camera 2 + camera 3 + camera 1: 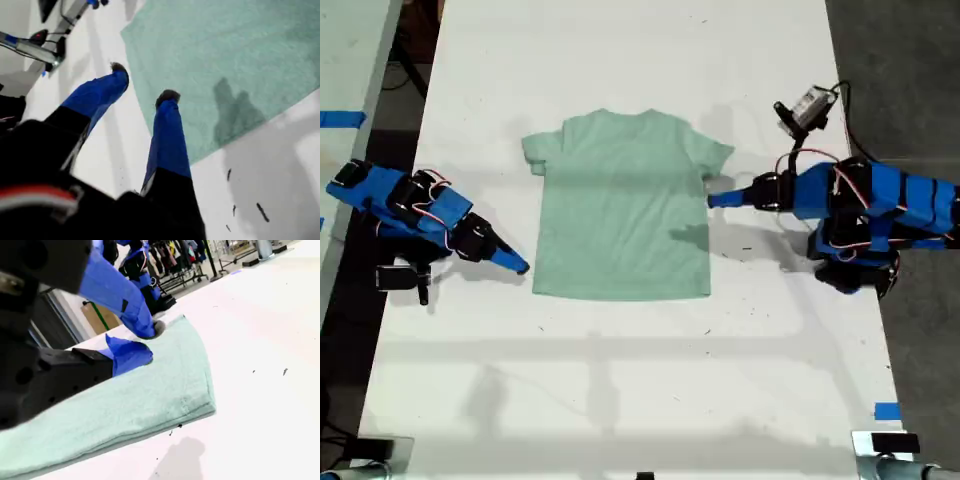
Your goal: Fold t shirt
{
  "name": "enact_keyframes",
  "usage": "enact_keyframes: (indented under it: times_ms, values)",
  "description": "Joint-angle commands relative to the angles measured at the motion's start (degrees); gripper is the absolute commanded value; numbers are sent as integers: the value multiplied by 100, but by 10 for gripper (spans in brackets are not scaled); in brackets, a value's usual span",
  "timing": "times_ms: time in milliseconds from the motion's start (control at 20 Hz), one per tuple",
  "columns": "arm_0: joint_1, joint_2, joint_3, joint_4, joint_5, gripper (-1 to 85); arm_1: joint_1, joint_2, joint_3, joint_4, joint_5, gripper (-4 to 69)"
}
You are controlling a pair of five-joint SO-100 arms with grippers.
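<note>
White table (620,400), bearing one t shirt (620,215), pale mint green, spread flat near the middle of the exterior view, neck toward that view's top, hem toward its bottom, both short sleeves out. My first gripper (520,265), on the arm at the exterior view's left, low over the table just beside the hem corner on that side, jaws spread and holding nothing, one fingertip (167,95) at the cloth's edge. My second gripper (713,200), on the arm at the exterior view's right, at the sleeve on that side, jaws parted over the cloth, nothing pinched.
</note>
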Motion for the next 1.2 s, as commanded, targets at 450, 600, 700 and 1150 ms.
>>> enact_keyframes:
  times_ms: [450, 600, 700, 1150]
  values:
    - [-53, 44, 246, -62, 35, 37, 3331, -5019, -3393, 1028, -1354, 246]
    - [-53, 44, 246, -62, 35, 37, 3744, -6346, -4192, 1090, -1600, 238]
    - [-53, 44, 246, -62, 35, 37, 3885, -7154, -4896, 1310, -1740, 238]
    - [-53, 44, 246, -62, 35, 37, 3999, -8446, -5827, 1626, -1670, 245]
